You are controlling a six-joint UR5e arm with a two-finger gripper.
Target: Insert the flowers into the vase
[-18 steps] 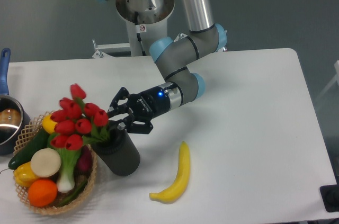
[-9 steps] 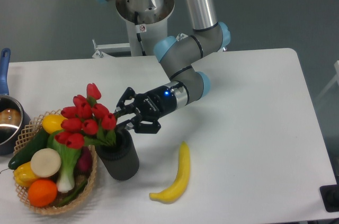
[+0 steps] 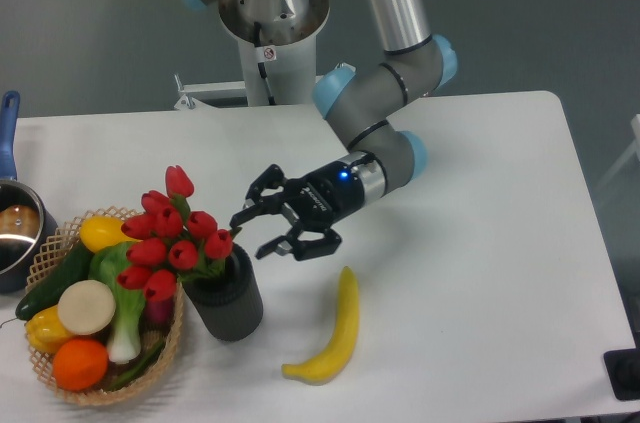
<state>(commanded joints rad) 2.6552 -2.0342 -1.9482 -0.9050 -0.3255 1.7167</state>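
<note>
Matt ribbed vase [image 3: 225,303], woven wicker basket [image 3: 168,348], glossy plastic banana [image 3: 335,331].

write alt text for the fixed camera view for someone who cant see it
A bunch of red flowers stands in a dark vase on a white table, with the robot's open gripper just to its right, holding nothing. A wicker basket of produce sits left of the vase; a banana lies to its right.

Red flowers [image 3: 172,233] on green stems, in a near-black vase [image 3: 226,298]. Black pincer [image 3: 262,233] with a small blue light behind. Yellow banana [image 3: 333,331] on a white table [image 3: 480,243]. Tan wicker basket [image 3: 165,348] of orange, yellow, green and cream produce.
</note>
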